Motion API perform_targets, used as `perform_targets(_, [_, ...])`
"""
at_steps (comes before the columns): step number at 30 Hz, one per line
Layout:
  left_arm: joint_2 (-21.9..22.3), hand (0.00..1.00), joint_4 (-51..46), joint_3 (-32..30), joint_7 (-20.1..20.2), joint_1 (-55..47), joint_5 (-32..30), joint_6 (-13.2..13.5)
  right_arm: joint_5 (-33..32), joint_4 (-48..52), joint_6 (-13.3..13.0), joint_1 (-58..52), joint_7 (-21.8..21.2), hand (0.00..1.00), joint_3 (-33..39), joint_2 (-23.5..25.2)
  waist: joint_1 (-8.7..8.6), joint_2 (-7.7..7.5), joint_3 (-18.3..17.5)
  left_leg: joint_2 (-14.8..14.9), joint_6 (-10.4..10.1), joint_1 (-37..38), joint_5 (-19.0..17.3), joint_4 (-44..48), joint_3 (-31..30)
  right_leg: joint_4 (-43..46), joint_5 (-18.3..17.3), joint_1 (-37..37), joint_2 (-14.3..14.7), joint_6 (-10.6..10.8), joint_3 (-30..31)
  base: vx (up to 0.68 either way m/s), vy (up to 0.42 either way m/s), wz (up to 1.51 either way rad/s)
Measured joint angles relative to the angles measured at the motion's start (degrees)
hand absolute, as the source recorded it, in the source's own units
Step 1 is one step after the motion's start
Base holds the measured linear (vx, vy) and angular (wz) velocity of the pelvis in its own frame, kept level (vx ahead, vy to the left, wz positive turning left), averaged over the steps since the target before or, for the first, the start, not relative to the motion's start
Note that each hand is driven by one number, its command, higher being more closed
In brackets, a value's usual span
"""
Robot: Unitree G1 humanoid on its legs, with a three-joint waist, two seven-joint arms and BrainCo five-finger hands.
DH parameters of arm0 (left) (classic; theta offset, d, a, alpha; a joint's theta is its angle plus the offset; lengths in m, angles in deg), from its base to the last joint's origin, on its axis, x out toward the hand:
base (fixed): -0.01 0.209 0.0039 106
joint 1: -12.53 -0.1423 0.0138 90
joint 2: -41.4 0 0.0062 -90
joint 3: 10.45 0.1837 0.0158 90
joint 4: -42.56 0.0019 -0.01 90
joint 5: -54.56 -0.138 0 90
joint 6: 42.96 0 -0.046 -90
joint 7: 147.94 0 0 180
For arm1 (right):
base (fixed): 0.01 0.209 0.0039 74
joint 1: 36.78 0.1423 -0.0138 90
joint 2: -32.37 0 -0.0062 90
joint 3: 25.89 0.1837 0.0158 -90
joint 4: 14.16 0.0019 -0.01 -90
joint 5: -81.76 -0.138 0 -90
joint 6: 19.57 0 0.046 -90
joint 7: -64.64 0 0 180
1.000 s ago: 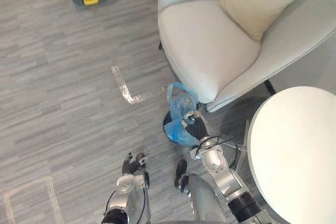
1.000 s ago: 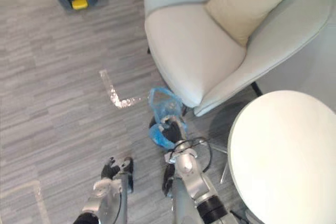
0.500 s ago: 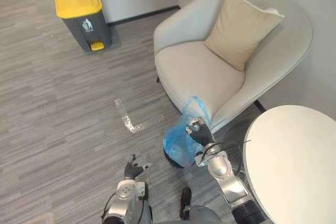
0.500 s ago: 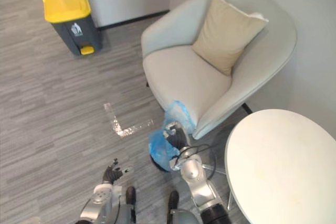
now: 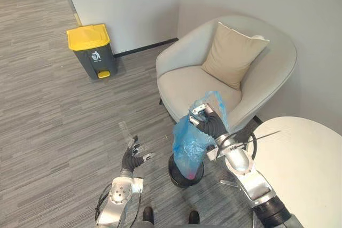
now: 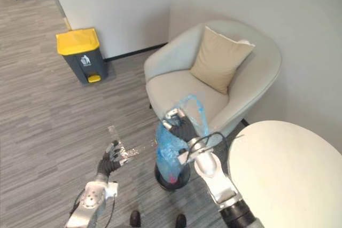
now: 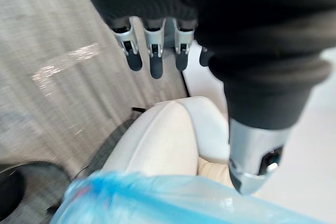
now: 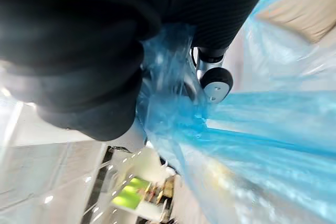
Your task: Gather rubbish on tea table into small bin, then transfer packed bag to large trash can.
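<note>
My right hand (image 5: 212, 125) is shut on the gathered top of the blue rubbish bag (image 5: 190, 143), which hangs lifted with its bottom still inside the small black bin (image 5: 184, 172) on the floor. In the right wrist view the blue bag (image 8: 220, 135) is bunched in the curled fingers (image 8: 215, 80). My left hand (image 5: 132, 157) floats open above the floor left of the bin, holding nothing; its straight fingers (image 7: 152, 56) show in the left wrist view. The large grey trash can (image 5: 92, 50) with a yellow lid stands by the far wall.
A pale armchair (image 5: 224, 73) with a beige cushion (image 5: 231, 55) stands right behind the bin. The round white tea table (image 5: 302, 169) is at the lower right. Tape marks (image 6: 120, 145) lie on the grey floor, which is open toward the trash can.
My right hand has risen, pulling the blue bag up out of the small bin. The camera has tilted up, bringing the wall and trash can into view. The left hand has lifted and opened.
</note>
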Motion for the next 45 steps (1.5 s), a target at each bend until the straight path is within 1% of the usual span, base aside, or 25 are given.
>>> perform_targets(6, [-1.42, 0.00, -4.30, 2.72, -0.09, 0.98, -2.50, 0.04, -0.60, -0.12, -0.03, 4.26, 0.11, 1.00, -2.97, -1.49, -0.02, -0.14, -0.15, -0.38, 0.08, 1.01, 0.02, -0.39, 0.55, -0.08, 0.06, 0.87, -0.29, 0.05, 0.26, 0.03, 0.011, -0.05])
perform_targets(9, [-1.56, 0.00, -4.96, 4.72, -0.08, 2.89, -4.86, 1.06, -1.70, -0.24, -0.03, 5.12, 0.10, 1.00, -4.04, -1.47, -0.04, -0.12, -0.16, -0.49, 0.09, 1.33, 0.02, -0.41, 0.58, 0.00, 0.06, 1.05, -0.41, 0.06, 0.40, 0.00, 0.000, 0.00])
perform_targets(13, [-2.22, 0.00, -5.73, 6.22, -0.04, 4.01, -7.23, 1.43, -1.99, -0.39, -0.03, 6.20, 0.08, 1.00, -4.45, -1.54, -0.16, -0.06, -0.20, -0.51, 0.11, 1.85, 0.01, -0.43, 0.93, 0.10, 0.06, 1.02, -0.40, 0.07, 1.01, -0.03, 0.006, -0.05])
perform_targets(16, [-3.58, 0.00, -5.73, 7.49, 0.02, 5.20, -9.14, 2.07, -4.19, -0.39, -0.05, 6.52, -0.06, 1.00, -4.72, -1.77, -0.20, -0.05, -0.24, -0.53, 0.17, 1.90, 0.07, -0.45, 1.05, 0.12, 0.10, 0.88, -0.40, 0.14, 1.18, -0.03, 0.002, -0.02])
perform_targets(18, [-4.47, 0.00, -5.75, 7.78, 0.04, 5.37, -10.09, 2.15, -4.43, -0.39, -0.05, 6.85, -0.39, 1.00, -5.22, -2.14, -0.38, 0.03, -0.67, -0.59, 0.21, 1.90, 0.11, -0.45, 1.17, 0.10, 0.17, 0.81, -0.43, 0.20, 1.32, 0.00, 0.003, -0.02])
perform_targets(20, [-5.55, 0.00, -5.75, 8.13, 0.16, 5.66, -11.32, 2.16, -6.70, -0.39, -0.07, 8.34, -1.27, 1.00, -6.46, -2.59, -0.68, 0.09, -1.21, -0.62, 0.25, 1.94, 0.15, -0.45, 1.26, 0.06, 0.31, 0.82, -0.44, 0.21, 1.42, 0.00, 0.000, 0.00])
perform_targets(23, [-6.44, 0.00, -5.74, 8.44, 0.33, 7.06, -12.33, 2.20, -8.89, -0.39, -0.28, 10.11, -1.89, 1.00, -6.96, -2.55, -0.68, -0.03, -1.62, -0.62, 0.29, 2.05, 0.19, -0.45, 1.29, 0.02, 0.40, 0.91, -0.44, 0.17, 1.45, 0.00, 0.000, 0.00])
perform_targets(26, [-6.69, 0.00, -5.57, 8.49, 1.13, 8.06, -12.63, 2.23, -11.89, -0.38, -0.47, 11.71, -2.62, 1.00, -7.86, -2.18, -0.68, -0.14, -1.77, -0.63, 0.29, 2.50, 0.18, -0.46, 1.44, 0.06, 0.41, 1.27, -0.44, 0.17, 1.61, 0.00, 0.001, -0.01])
perform_targets(31, [-6.80, 0.00, -5.32, 9.12, 1.13, 8.59, -13.55, 2.23, -15.12, -0.37, -0.60, 13.49, -3.66, 1.00, -9.82, -1.34, -0.66, -0.15, -1.80, -0.62, 0.29, 2.75, 0.18, -0.47, 1.94, 0.02, 0.41, 1.31, -0.43, 0.19, 2.16, -0.01, 0.002, -0.04])
perform_targets(35, [-6.78, 0.00, -4.79, 10.07, 1.12, 8.79, -13.54, 2.28, -15.12, -0.37, -0.60, 14.85, -3.89, 1.00, -10.98, -1.04, -0.66, -0.23, -1.86, -0.62, 0.29, 2.73, 0.17, -0.48, 2.77, -0.27, 0.74, 0.96, -0.44, 0.32, 3.12, -0.01, 0.010, -0.12])
perform_targets(38, [-6.55, 0.00, -2.09, 10.83, 1.13, 9.35, -13.56, 2.28, -15.10, -0.37, -0.60, 14.90, -4.23, 1.00, -11.14, -1.02, -0.78, -0.31, -1.91, -0.57, 0.29, 2.69, 0.17, -0.48, 2.81, -1.51, 1.61, 1.50, -0.40, 0.27, 3.32, 0.00, 0.000, 0.00])
perform_targets(45, [-6.27, 0.00, -2.00, 12.01, 1.12, 9.36, -14.09, 2.27, -15.11, -0.37, -0.59, 14.99, -5.00, 1.00, -12.50, -0.60, -0.80, -0.34, -1.93, -0.53, 0.28, 2.67, 0.17, -0.48, 2.93, -1.92, 1.87, 1.62, -0.28, 0.21, 3.50, 0.00, 0.000, 0.00])
